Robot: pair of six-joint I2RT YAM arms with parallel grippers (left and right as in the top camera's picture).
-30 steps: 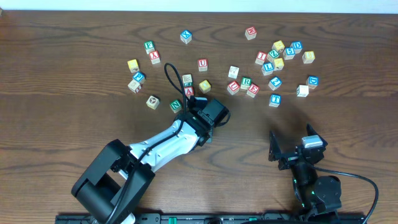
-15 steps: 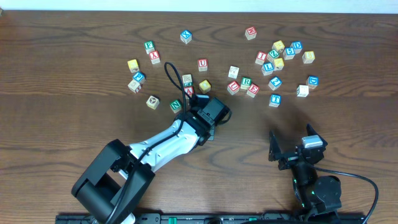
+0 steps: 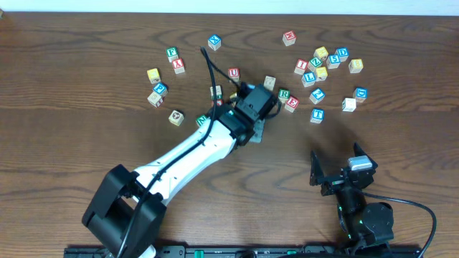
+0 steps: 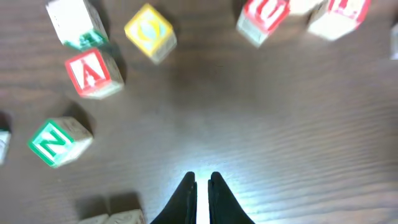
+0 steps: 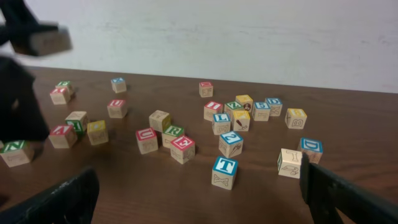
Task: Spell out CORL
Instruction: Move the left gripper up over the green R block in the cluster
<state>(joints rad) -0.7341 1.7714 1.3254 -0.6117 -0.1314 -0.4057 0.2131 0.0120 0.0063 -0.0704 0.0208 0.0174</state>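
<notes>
the green r cube (image 3: 284, 94) has a green top with a white letter and sits on the table (image 3: 72, 143) just right of the left arm's head. the blue l cube (image 3: 309, 77) is up and to the right of it in the crowded cluster, with a second yellow cube (image 3: 322, 72) just beside it whose letter is too small to read. in the left wrist view a yellow cube (image 4: 150, 32) with a faint ring on its top lies at the upper left, near the red a cube (image 4: 92, 73) and well ahead of the fingertips. the green n cube (image 4: 57, 140) is lower left. the left gripper (image 4: 199, 185) has its tips pressed almost together and holds nothing. the right gripper (image 3: 337, 166) is spread wide near the table's front edge, apart from every cube. compared with a second ago, the left arm has stretched up and to the right into the cubes, and from overhead it now covers the yellow cube; the right arm has not moved, and the cubes lie where they were.
</notes>
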